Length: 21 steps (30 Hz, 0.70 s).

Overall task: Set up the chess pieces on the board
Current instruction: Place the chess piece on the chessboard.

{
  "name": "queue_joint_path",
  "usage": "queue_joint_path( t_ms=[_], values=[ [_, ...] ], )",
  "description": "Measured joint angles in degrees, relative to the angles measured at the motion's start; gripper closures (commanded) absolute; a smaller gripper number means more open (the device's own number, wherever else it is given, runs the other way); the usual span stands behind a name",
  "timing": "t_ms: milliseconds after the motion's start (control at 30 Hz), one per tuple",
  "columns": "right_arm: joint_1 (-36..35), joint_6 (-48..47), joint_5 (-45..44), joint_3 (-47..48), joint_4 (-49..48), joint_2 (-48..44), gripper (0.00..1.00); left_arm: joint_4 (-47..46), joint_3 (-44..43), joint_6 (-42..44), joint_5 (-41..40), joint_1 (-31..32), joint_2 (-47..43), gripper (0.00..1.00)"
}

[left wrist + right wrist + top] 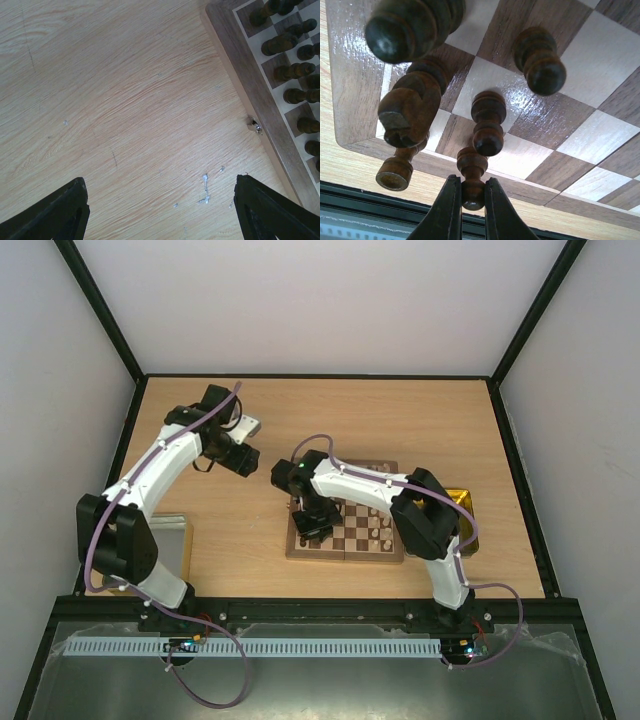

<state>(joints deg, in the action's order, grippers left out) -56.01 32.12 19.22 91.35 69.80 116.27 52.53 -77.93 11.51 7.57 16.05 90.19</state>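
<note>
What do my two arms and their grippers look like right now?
Left arm and right arm: white links, black joints, a purple cable running along each. A green light glows on the right arm. The fingers are plain black tapered blades.

No writing, label, brand, number or sign is legible anywhere.

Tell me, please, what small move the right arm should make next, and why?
The right jaws stand shut on a dark piece at the board's border, beside standing dark pieces. I would probably open the jaws to let the piece go, since it seems already placed on an edge square.
</note>
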Motion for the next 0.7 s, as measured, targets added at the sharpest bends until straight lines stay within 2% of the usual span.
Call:
queue_joint_path(
  t_ms=[233, 567, 600, 667, 700],
  values=[
    [-0.28, -0.07, 0.07, -0.02, -0.04, 0.00, 0.84, -0.11, 0.07, 0.00, 0.11, 0.00, -0.98, 0.20],
    [-0.28, -0.04, 0.22, -0.02, -0.44, 0.04, 0.82, -0.44, 1.16, 0.00, 0.33, -0.22, -1.44, 0.20],
    [-0.28, -0.04, 0.22, -0.02, -0.46, 0.11, 0.79, -0.44, 1.16, 0.00, 0.35, -0.26, -1.46, 0.20],
    [-0.28, -0.09, 0.20, 0.00, -0.44, 0.24, 0.62, -0.44, 1.16, 0.00, 0.37, -0.35, -1.49, 0.20],
    [-0.28, -0.31, 0.09, 0.07, -0.44, 0.33, 0.57, -0.44, 1.16, 0.00, 0.37, -0.35, -1.49, 0.20]
  ],
)
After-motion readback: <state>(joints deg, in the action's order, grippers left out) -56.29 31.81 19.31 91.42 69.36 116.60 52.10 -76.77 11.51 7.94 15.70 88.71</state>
